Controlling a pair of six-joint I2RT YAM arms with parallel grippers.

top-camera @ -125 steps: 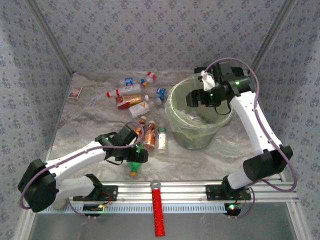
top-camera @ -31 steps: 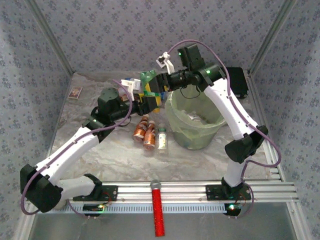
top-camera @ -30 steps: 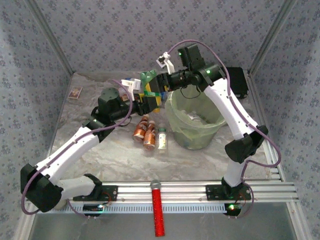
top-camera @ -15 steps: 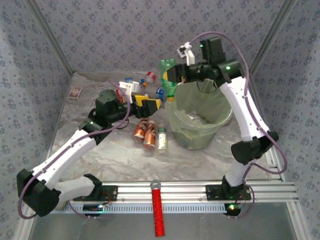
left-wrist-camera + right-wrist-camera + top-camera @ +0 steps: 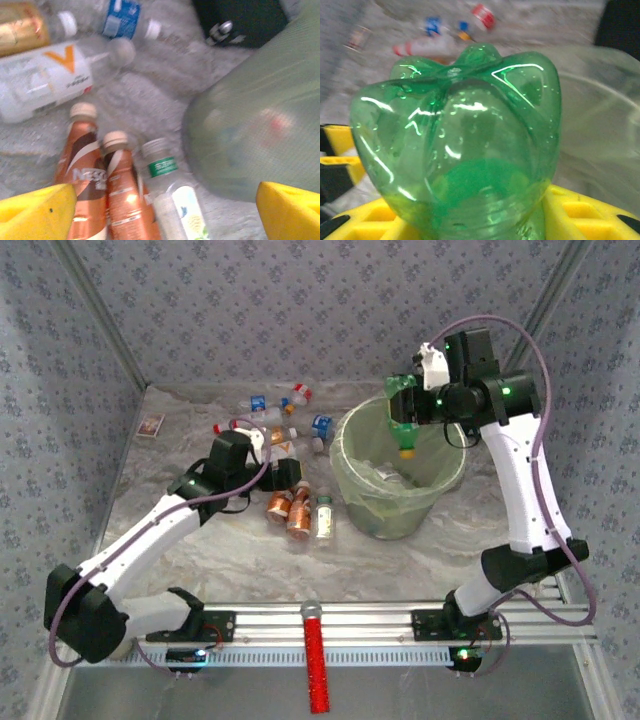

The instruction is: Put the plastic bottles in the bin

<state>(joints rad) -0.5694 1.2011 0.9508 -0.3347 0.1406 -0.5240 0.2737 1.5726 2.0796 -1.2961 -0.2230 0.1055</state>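
Observation:
My right gripper [image 5: 405, 412] is shut on the green bottle [image 5: 403, 420], which hangs cap down over the open top of the pale-green bin [image 5: 400, 508]. In the right wrist view the green bottle [image 5: 460, 135] stands between the yellow fingers [image 5: 580, 215], with the bin [image 5: 607, 130] behind. My left gripper [image 5: 285, 476] is open and holds nothing, just above two copper-orange bottles [image 5: 288, 512] and a clear bottle [image 5: 324, 519]. The left wrist view has those copper bottles [image 5: 100, 190] and the clear, green-labelled bottle [image 5: 167, 187] between its wide-spread fingers [image 5: 37, 215].
More bottles [image 5: 265, 425] lie in a loose group at the back, left of the bin. A small brown-framed card [image 5: 151, 425] lies far left. A red stick [image 5: 316, 665] lies across the front rail. A black case [image 5: 240, 20] sits behind the bin.
The left gripper let go of the green bottle and drew back down over the copper bottles. The right gripper carried the green bottle rightward to above the bin.

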